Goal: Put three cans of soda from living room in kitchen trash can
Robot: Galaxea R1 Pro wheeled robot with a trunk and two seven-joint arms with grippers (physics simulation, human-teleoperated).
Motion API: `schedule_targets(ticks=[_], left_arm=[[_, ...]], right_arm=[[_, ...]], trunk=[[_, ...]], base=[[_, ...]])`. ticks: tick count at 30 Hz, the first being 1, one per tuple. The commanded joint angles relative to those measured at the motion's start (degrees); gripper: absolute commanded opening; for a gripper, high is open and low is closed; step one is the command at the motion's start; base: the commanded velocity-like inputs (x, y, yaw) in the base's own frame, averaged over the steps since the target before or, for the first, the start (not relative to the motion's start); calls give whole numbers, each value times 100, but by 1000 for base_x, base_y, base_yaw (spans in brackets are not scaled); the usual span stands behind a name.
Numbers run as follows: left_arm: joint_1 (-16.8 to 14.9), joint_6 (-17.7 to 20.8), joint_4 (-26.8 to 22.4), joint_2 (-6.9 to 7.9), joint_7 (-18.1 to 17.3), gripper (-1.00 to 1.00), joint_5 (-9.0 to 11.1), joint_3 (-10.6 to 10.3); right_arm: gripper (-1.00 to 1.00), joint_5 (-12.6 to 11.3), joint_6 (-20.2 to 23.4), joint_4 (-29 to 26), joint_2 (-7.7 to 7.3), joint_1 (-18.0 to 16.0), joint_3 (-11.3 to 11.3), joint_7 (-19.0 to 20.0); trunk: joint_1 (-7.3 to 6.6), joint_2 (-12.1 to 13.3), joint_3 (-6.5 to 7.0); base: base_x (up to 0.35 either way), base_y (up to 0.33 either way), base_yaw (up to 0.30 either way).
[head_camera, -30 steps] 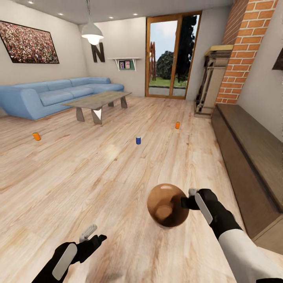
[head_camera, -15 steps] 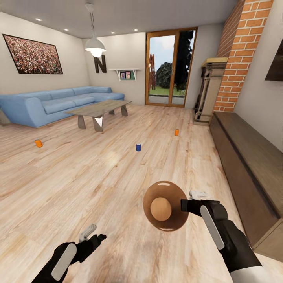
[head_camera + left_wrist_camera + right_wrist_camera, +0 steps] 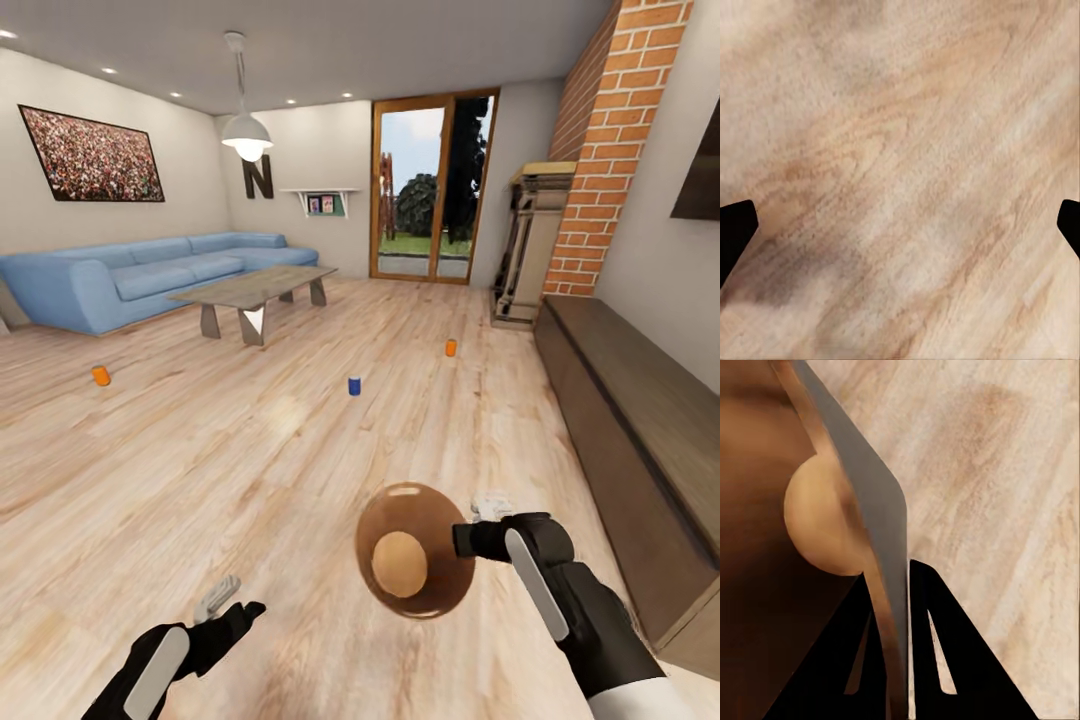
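Right gripper (image 3: 478, 527) jaws clamped pail (image 3: 415, 563) rim; left gripper (image 3: 232, 600) jaws apart, empty. Advised: keep pail level approaching blue can (image 3: 354, 385) on floor (image 3: 250, 450).

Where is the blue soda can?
In the head view, the blue can stands on the wood floor, mid-room, between two orange cans, nearer the right one.

We can read just one sign: a large dark capital letter N (image 3: 258, 178), standing on the pale far wall (image 3: 310, 140) at about eleven o'clock from us, beside the hanging lamp (image 3: 246, 128) and above the far end of the blue sofa (image 3: 140, 275). The small framed pictures (image 3: 322, 205) on the wall shelf (image 3: 320, 192) next to it are too small for us to make out any words
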Motion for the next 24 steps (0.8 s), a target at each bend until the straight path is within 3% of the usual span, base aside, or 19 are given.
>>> schedule_targets(ticks=[1,7,11,19,23,24], left_arm=[[1,-1,3,1,4,100,3,3],[2,-1,20,2,22,100,6,8],[2,-1,25,2,28,100,6,9],[57,-6,24,7,40,100,29,31],[113,-9,10,4,-1,100,30,309],[122,-9,3,3,-11,100,21,390]], right_arm=[[-100,-79,78,23,-6,-61,-10,41],[-100,-80,78,284,-26,-197,-58,25],[-100,-85,78,1053,-33,-620,-81,22],[-100,-95,78,1365,-114,-752,-117,24],[-100,-109,78,1953,-258,-1123,-234,30],[-100,-117,78,2281,-311,-1309,-386,34]], trunk=[[-1,-1,1],[-1,-1,1],[-1,-1,1],[-1,-1,1],[-1,-1,1],[-1,-1,1]], base=[[236,255,0],[242,266,0],[244,271,0],[244,271,-24],[244,271,-2],[244,271,-1]])
